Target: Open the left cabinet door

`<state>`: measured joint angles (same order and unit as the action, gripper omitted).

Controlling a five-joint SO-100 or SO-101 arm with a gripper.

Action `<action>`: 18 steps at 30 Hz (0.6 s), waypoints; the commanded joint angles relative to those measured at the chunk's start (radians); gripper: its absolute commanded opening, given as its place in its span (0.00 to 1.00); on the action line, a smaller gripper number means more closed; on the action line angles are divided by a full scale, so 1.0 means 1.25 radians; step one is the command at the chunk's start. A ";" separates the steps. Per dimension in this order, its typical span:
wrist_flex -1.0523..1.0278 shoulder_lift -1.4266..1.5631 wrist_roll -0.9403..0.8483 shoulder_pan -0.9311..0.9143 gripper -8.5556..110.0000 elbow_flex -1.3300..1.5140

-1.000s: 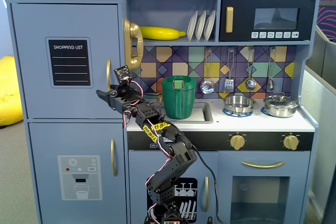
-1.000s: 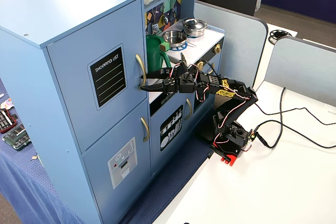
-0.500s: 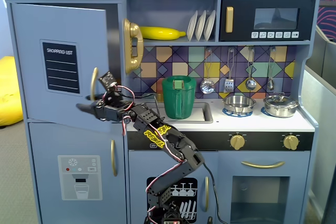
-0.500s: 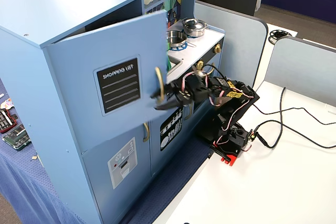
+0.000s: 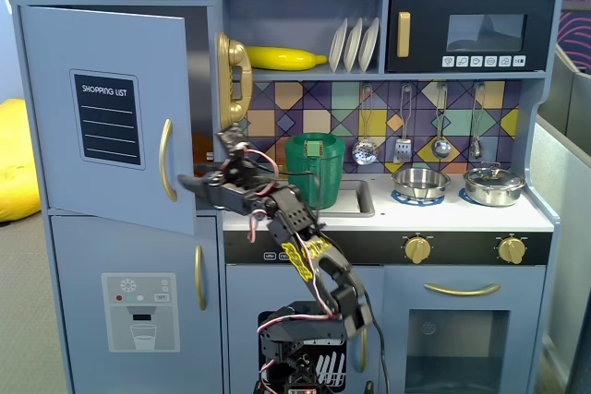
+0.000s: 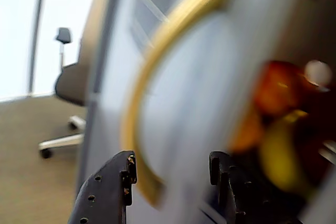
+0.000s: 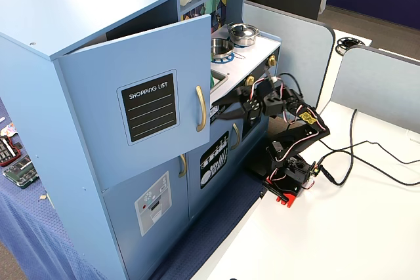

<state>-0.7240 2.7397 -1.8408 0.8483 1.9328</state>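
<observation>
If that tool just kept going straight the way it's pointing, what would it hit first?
Most likely the shopping-list door. In the wrist view the open tool points at the door's gold handle, which curves up between its fingers. Blur hides whether they already touch.

Left cabinet door (image 5: 109,117) swung partly open — claw (image 5: 187,182) beside its gold handle (image 5: 166,160), at the door's free edge.

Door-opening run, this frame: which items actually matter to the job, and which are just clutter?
Job:
- left cabinet door, already swung partly open
- its gold handle
- gripper, jaws open beside the handle's lower end

Clutter:
- water-dispenser door
- banana
- plates
- gold toy phone
- green cup
- pots
- microwave
</observation>
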 commanded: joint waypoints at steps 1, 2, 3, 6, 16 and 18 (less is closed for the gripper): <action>-0.047 0.037 0.015 -0.123 0.12 0.001; -0.054 0.034 0.022 -0.147 0.12 0.001; -0.053 0.026 0.034 -0.167 0.12 0.000; -0.005 -0.018 0.029 -0.209 0.13 0.007; 0.210 -0.153 -0.020 -0.142 0.16 0.056; 0.234 -0.158 -0.011 -0.104 0.16 0.059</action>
<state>-0.5001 2.5571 -1.8515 0.6489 2.0110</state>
